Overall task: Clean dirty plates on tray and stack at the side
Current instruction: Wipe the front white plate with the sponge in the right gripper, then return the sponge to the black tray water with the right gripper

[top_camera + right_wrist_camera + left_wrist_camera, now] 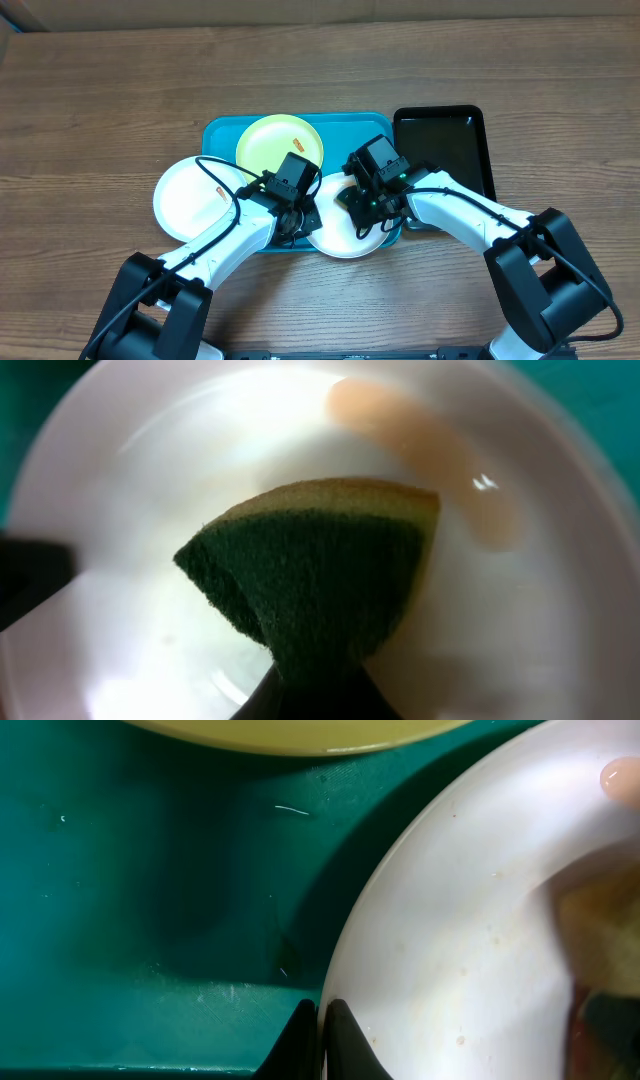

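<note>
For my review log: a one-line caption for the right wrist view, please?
Right gripper pinches a green-and-yellow sponge over the white plate, beside its orange smear.

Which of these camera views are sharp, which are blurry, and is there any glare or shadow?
Overhead view: evenly lit, sharp, a faint sheen on the black tray. Left wrist view: soft close-up, the white plate shadowing the turquoise tray. Right wrist view: the sponge fairly crisp, the plate rim blurred, a small glare spot beside the orange smear.
</note>
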Tool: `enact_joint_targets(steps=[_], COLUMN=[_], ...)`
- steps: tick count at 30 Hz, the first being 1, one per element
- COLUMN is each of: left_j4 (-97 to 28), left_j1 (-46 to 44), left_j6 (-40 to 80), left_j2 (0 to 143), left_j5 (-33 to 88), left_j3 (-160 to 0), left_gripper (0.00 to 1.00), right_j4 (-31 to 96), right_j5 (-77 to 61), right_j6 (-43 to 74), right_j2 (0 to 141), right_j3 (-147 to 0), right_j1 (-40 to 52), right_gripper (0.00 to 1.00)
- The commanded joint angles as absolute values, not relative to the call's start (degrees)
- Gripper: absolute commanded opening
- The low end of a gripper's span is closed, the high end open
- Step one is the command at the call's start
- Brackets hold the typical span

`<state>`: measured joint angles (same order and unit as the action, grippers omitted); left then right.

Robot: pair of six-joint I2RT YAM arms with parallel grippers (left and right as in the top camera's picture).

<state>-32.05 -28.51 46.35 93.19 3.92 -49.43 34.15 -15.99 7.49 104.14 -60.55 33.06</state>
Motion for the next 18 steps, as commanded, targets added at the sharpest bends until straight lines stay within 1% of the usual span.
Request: enact_joint_targets(steps=[1, 5, 11, 14, 18], left_j4=[-32.8, -32.8, -32.8, -33.0, -33.1], left_j1=[-28.9, -28.9, -28.9, -28.9, -28.9], left_j6=[45.2, 45.1, 44.9, 44.8, 44.7], left_j2=[95.5, 95.5, 95.5, 95.5, 95.5], left_j5=[4.1, 4.1, 4.0, 4.0, 4.0], left_j3=[-48.1, -48.1, -48.1, -48.1, -48.1], left_gripper=[0.04, 0.04, 0.04, 0.04, 0.04], right_j4=[35.1, 36.0, 39.2, 40.6, 41.1], right_j5=[-25.0, -33.2, -54.6, -57.8, -56.7], right_j6=[7.6, 7.5, 7.0, 7.0, 4.6], right_j2=[105.6, 105.4, 105.4, 105.4, 105.4], right_j3=[-58.3, -61.4, -69.6, -72.1, -72.5], right_j1=[33.6, 30.4, 21.1, 16.3, 10.4], right_gripper=[0.09, 0.07, 0.07, 0.07, 0.07])
